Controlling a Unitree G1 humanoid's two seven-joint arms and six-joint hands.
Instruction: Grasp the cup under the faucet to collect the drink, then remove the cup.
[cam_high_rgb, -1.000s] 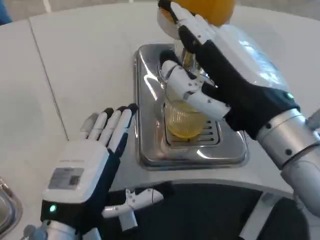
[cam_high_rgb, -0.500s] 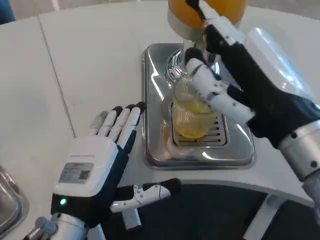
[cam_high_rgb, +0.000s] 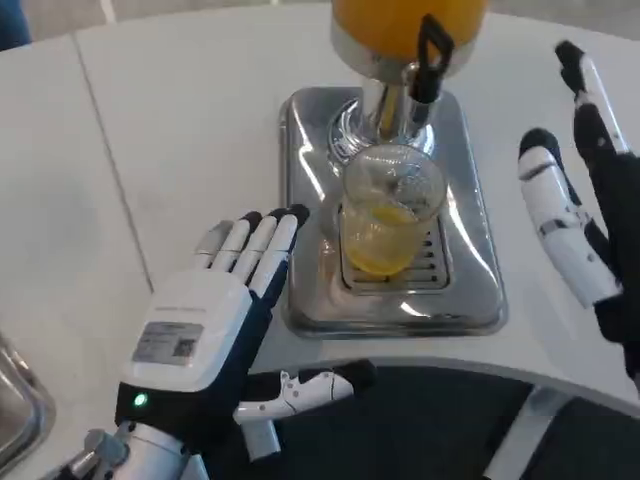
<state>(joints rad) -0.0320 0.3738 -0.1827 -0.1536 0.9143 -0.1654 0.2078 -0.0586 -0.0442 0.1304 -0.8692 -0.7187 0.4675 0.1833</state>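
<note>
A clear plastic cup (cam_high_rgb: 387, 215) with yellow drink in its lower part stands on the grille of the steel drip tray (cam_high_rgb: 309, 190), right below the faucet (cam_high_rgb: 392, 105) of the orange drink dispenser (cam_high_rgb: 408, 28). My left hand (cam_high_rgb: 210, 340) is held open above the table just left of the tray, fingers stretched toward the tray's left edge, thumb out over the table's front edge, holding nothing. My right hand (cam_high_rgb: 580, 215) is at the right of the tray, apart from the cup, fingers spread and empty.
The black faucet lever (cam_high_rgb: 431, 55) sticks up above the cup. A metal object (cam_high_rgb: 15, 405) shows at the lower left corner. The white table (cam_high_rgb: 170, 130) ends in a curved front edge just below the tray.
My right hand has let go of the lever and cup area and pulled away to the right. The cup stays on the tray. The left hand has crept slightly toward the tray.
</note>
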